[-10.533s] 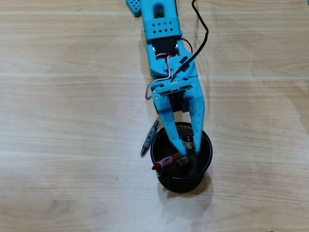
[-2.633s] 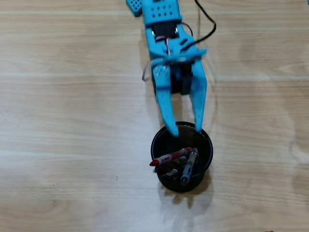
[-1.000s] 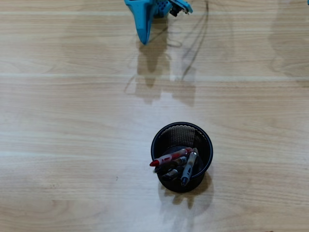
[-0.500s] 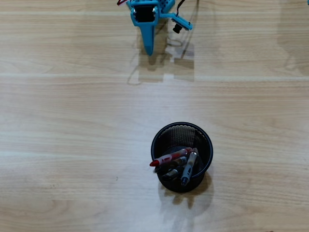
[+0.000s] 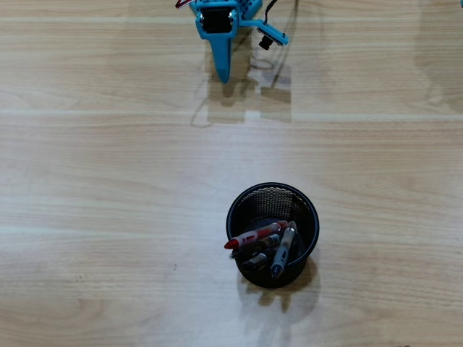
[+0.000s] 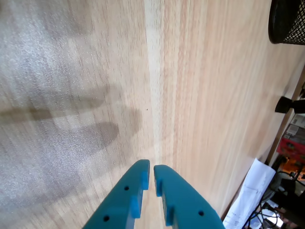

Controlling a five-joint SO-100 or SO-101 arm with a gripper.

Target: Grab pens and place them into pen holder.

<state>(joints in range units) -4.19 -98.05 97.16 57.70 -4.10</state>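
A black mesh pen holder (image 5: 239, 210) stands on the wooden table, right of centre and toward the bottom in the overhead view. Several pens lean inside it, among them a red pen (image 5: 253, 236) and a grey pen (image 5: 283, 249). The holder's rim shows at the top right corner of the wrist view (image 6: 286, 24). My blue gripper (image 5: 223, 72) is far from the holder, at the top edge of the overhead view. In the wrist view the gripper (image 6: 151, 168) has its jaws nearly together with nothing between them. No loose pen shows on the table.
The wooden table (image 5: 108, 217) is bare around the holder. In the wrist view the table's edge runs down the right side, with white paper (image 6: 250, 191) and dark clutter beyond it.
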